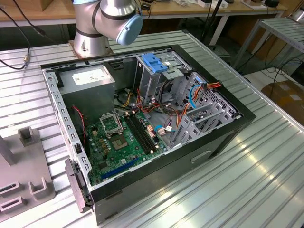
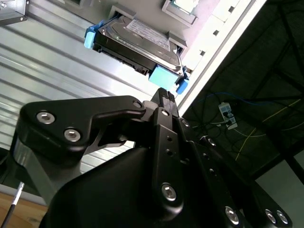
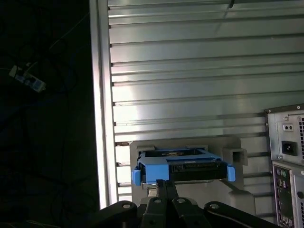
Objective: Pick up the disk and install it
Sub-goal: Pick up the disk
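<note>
The disk [image 3: 183, 167] is a grey drive in a bright blue carrier rail with end tabs. It lies in a grey holder [image 3: 237, 156] on the ribbed metal table, close to the table's edge. In the second wrist view the disk [image 2: 135, 40] shows its labelled top face and both blue tabs. My gripper [image 3: 166, 184] hangs just short of the disk's near blue edge, apart from it. Its black fingers [image 2: 164, 97] are shut together with nothing between them.
The open computer case [image 1: 240, 124] lies on the table with its motherboard, cables and a tall grey drive cage topped by a blue latch [image 1: 154, 61]. The arm's base [image 1: 90, 42] stands behind it. A grey fixture [image 1: 26, 183] sits at the exterior view's left. The case's rear panel [image 3: 285, 142] is beside the holder.
</note>
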You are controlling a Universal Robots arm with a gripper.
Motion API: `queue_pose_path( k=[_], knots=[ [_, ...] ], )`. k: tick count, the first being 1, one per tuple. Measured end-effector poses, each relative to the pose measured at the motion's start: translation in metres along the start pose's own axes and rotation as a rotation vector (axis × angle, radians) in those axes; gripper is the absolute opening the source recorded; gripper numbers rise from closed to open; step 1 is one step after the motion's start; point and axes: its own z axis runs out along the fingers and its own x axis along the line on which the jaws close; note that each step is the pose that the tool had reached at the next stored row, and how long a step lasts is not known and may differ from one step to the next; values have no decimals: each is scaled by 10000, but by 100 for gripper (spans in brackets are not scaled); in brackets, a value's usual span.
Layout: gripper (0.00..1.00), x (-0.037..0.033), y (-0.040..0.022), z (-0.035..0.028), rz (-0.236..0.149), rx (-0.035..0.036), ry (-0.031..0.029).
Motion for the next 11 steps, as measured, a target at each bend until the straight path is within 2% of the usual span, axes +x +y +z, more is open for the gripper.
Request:
queue_pose_path(
  k=[7, 11],
  knots=[
    [10, 1, 0, 0, -109, -2, 5],
    [10, 1, 0, 0, -531, -13, 24]
  ],
)
